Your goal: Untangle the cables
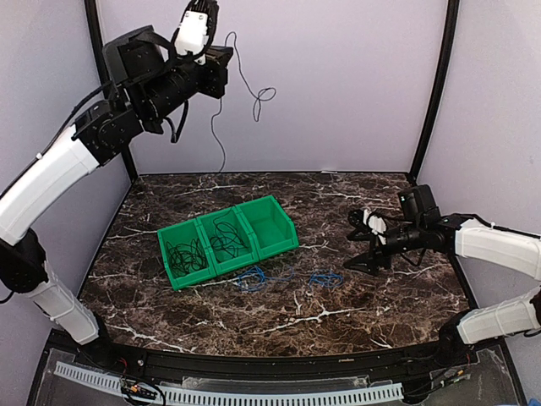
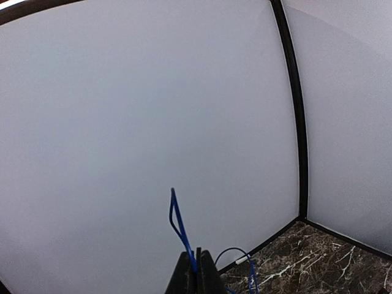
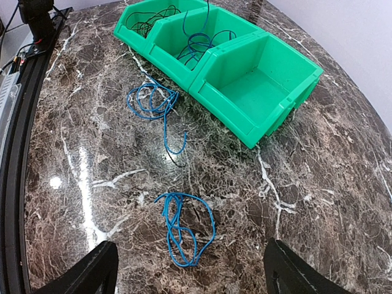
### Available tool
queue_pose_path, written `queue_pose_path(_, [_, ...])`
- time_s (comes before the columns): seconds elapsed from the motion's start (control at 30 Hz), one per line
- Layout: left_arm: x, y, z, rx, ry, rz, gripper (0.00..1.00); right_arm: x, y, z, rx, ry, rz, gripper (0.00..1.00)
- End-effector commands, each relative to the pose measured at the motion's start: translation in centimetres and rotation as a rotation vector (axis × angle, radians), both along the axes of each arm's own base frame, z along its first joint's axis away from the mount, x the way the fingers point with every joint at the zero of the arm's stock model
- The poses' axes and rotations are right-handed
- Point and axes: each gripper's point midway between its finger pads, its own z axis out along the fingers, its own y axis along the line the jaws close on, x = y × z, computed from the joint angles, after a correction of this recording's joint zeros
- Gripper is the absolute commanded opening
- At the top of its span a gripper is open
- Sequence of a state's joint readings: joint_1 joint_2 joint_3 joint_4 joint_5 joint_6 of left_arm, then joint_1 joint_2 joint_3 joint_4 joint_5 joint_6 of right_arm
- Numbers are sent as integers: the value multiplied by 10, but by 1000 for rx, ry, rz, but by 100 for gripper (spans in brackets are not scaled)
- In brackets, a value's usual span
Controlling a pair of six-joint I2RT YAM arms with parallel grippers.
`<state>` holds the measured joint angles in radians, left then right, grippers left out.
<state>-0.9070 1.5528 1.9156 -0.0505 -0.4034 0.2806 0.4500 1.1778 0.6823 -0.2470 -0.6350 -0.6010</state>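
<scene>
My left gripper [image 1: 203, 10] is raised high against the back wall. In the left wrist view it [image 2: 197, 264] is shut on a blue cable [image 2: 179, 226]. That cable [image 1: 221, 135] hangs down into the middle compartment of the green bin [image 1: 283, 245], where it lies coiled [image 3: 199, 43]. Black cables [image 1: 186, 255] fill the left compartment [image 3: 150, 21]. A small blue cable bundle [image 1: 325, 279] lies on the table under my right gripper [image 1: 365, 255], which is open; the bundle [image 3: 184, 236] lies just ahead of its spread fingers [image 3: 92, 272]. Another blue cable [image 3: 150, 101] lies by the bin front [image 1: 254, 277].
The bin's right compartment [image 3: 257, 92] holds nothing. The dark marble table [image 1: 380, 313] is walled by pale panels with black corner posts [image 1: 435, 85]. A black rail [image 3: 12, 153] runs along the table's near edge.
</scene>
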Motion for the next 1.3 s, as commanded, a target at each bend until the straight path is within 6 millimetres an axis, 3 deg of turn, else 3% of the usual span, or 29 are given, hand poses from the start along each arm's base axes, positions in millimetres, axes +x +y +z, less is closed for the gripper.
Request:
queue_pose_path(0.0, [2,11,-34,2,39,42,0,0,1,5,12,-24,13,84])
queue_pose_path(0.2, [-3,30,-100,1,158,81,0,1,2,-3,-13,17,30,83])
queue_pose_path(0.27, [-6,35,-134,22,219,91,0,0,2,-5,-19,25,35,83])
queue_pose_path(0.3, [-9,40,-135,0,233,91,0,0,2,-6,-20,27,36,83])
queue_pose_path(0.47, [-14,56,-189,34,330,134,0,-1,3,-7,-20,28,41,82])
queue_pose_path(0.6, [-14,59,-233,57,417,145,0,-1,3,-8,-22,30,44,82])
queue_pose_path(0.73, [-9,61,-264,76,468,162,0,-1,3,-9,-24,34,45,82])
queue_pose_path(0.87, [-1,55,-280,63,496,149,0,-1,3,-9,-28,31,42,82])
queue_pose_path(1.03, [6,38,-287,39,509,84,0,-1,2,-11,-32,34,42,82])
queue_pose_path(1.27, [-16,-20,-295,25,550,-252,0,0,1,-14,-43,36,40,82])
